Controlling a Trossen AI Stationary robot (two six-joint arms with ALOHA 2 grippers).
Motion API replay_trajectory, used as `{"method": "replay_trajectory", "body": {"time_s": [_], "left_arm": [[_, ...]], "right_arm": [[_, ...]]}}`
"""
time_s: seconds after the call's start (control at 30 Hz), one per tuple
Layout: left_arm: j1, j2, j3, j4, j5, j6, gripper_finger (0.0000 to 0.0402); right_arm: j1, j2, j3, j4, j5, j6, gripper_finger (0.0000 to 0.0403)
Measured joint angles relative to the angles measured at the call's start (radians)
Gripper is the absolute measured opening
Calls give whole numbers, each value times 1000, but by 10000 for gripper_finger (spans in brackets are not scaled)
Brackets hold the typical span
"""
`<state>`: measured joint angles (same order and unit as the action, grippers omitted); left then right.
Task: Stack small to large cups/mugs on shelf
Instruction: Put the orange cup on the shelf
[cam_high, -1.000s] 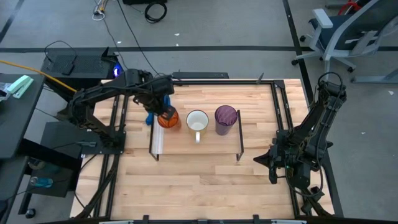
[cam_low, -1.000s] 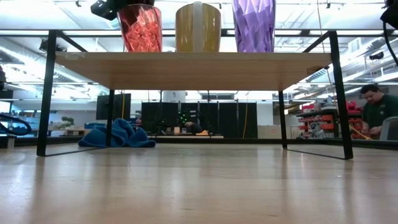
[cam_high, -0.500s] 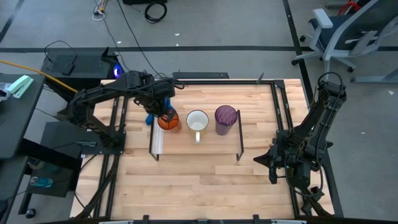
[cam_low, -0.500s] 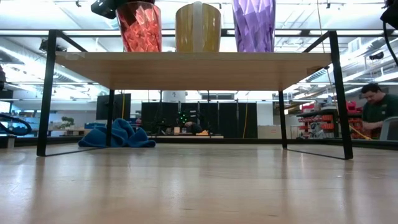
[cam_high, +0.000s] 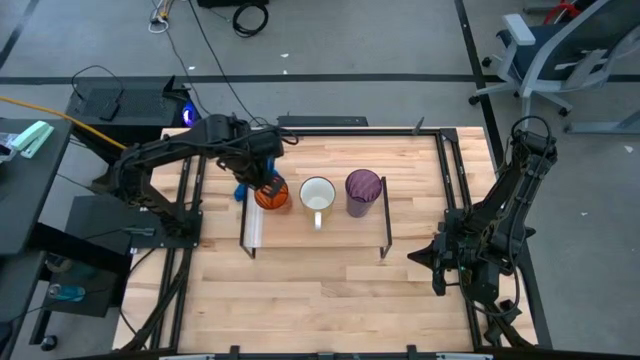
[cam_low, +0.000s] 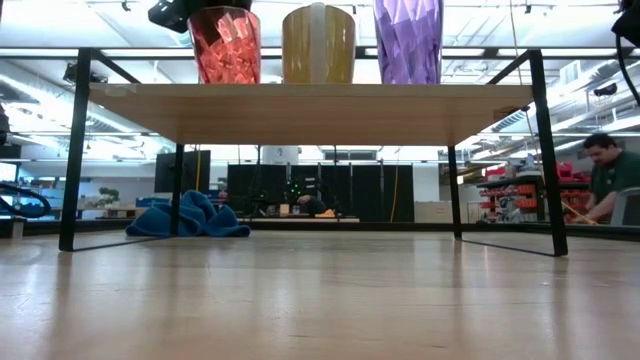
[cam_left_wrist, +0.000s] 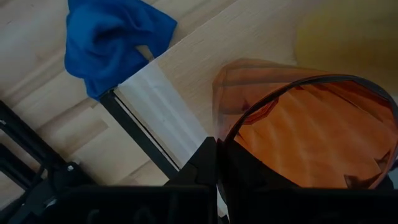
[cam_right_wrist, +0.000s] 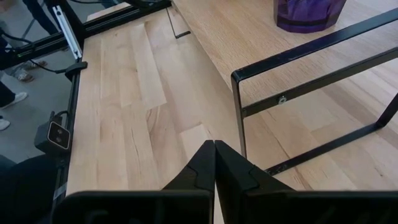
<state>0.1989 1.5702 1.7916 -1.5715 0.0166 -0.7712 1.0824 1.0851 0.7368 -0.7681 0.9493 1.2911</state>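
Note:
The orange translucent cup (cam_high: 271, 194) stands at the left end of the shelf (cam_high: 340, 232), next to the white mug (cam_high: 318, 194) and the purple tumbler (cam_high: 363, 190), all in one row. In the low view the orange cup (cam_low: 226, 48), mug (cam_low: 318, 45) and tumbler (cam_low: 408, 42) show upright on the shelf board (cam_low: 310, 100). My left gripper (cam_high: 262, 182) is shut on the orange cup (cam_left_wrist: 311, 130). My right gripper (cam_right_wrist: 214, 149) is shut and empty, well above the table's right side (cam_high: 420, 258), clear of the shelf. My left gripper holds the orange cup by its rim (cam_left_wrist: 225, 134), on the side toward the shelf's left end. One finger (cam_left_wrist: 205, 163) is outside the wall and the other is inside. The fingers come slanting down from the far left. The cup is upright, its base (cam_low: 228, 80) at the shelf board.
A crumpled blue cloth (cam_high: 240, 188) lies on the table beside the shelf's left end, also seen in the left wrist view (cam_left_wrist: 115, 43). The shelf's white end panel (cam_left_wrist: 161, 106) and black legs (cam_right_wrist: 239, 112) stand nearby. A person (cam_low: 612, 175) sits beyond the table.
The orange cup has not visibly moved in my left gripper's hold, staying at the shelf's left end.

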Motion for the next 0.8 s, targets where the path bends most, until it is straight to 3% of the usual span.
{"method": "replay_trajectory", "body": {"time_s": [0.8], "left_arm": [[0,32,1,3,14,50,16]], "right_arm": [[0,0,0,0,0,-1,11]]}}
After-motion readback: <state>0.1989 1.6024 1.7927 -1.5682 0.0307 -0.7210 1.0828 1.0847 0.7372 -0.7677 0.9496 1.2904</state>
